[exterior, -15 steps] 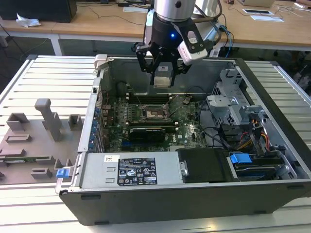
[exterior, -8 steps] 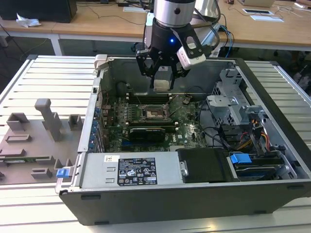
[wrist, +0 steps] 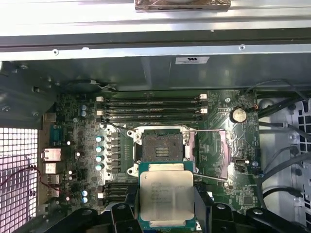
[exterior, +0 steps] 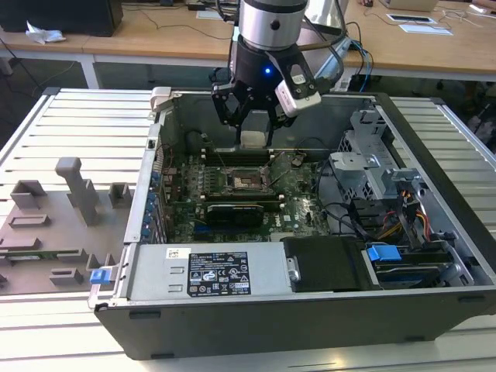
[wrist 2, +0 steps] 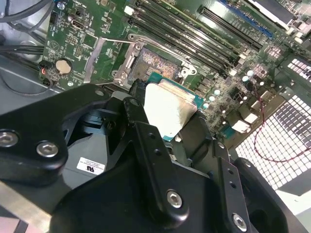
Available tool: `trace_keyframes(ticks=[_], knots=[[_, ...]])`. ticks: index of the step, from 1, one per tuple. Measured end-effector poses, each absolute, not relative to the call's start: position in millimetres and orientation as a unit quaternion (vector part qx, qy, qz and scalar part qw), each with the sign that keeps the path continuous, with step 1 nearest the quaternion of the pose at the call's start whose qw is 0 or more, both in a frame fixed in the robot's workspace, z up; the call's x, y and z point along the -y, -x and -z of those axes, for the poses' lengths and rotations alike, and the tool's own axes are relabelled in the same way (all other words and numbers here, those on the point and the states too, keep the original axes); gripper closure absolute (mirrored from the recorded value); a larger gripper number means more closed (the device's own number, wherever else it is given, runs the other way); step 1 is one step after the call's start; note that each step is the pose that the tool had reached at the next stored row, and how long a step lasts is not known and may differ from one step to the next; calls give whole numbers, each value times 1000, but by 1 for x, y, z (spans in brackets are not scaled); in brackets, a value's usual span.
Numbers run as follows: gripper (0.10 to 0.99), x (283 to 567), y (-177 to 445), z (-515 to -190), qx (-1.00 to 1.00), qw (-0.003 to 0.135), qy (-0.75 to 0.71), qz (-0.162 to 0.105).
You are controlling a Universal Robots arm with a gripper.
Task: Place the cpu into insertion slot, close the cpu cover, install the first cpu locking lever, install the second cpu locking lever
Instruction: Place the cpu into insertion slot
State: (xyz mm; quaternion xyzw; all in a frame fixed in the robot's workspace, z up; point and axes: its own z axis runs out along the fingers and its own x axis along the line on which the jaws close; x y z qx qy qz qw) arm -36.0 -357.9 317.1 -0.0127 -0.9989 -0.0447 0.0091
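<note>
My gripper [exterior: 254,133] hangs inside the open computer case, shut on the cpu [exterior: 254,140], a flat square chip with a silvery top. In both wrist views the cpu [wrist: 166,194] [wrist 2: 170,109] sits between the black fingers [wrist: 203,204], held above the green motherboard [exterior: 304,205] and just short of the insertion slot [wrist: 162,145] [wrist 2: 148,65]. The slot's square black socket lies bare, with gold contacts showing. The cpu cover [wrist: 224,151] is swung open and stands tilted up beside the socket. Thin metal lever rods [wrist: 209,130] stand free around it.
The grey case wall [wrist: 146,73] rises just beyond the long black memory slots [wrist: 150,109]. A power supply [exterior: 209,271] lies along the case front. A drive cage and cables [exterior: 387,201] fill the exterior view's right. Grey fixture blocks [exterior: 74,190] stand outside on the exterior view's left.
</note>
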Motion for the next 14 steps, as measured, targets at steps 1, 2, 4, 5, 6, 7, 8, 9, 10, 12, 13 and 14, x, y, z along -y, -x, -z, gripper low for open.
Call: trace_keyframes(ticks=[1,2,4,5,6,7,8,9,10,12,13,14], knots=[[545,358,36,-316,999,9,13,45],[545,358,36,-315,999,9,13,45],[545,358,36,-314,999,9,13,45],[545,358,36,-313,999,9,13,45],[545,358,36,-313,999,9,13,45],[545,358,36,-312,999,9,13,45],[545,358,36,-310,999,9,13,45],[545,358,36,-310,999,9,13,45],[545,358,36,-309,999,9,13,45],[545,358,36,-308,999,9,13,45],[545,358,36,-307,999,9,13,45],[545,358,36,-307,999,9,13,45]])
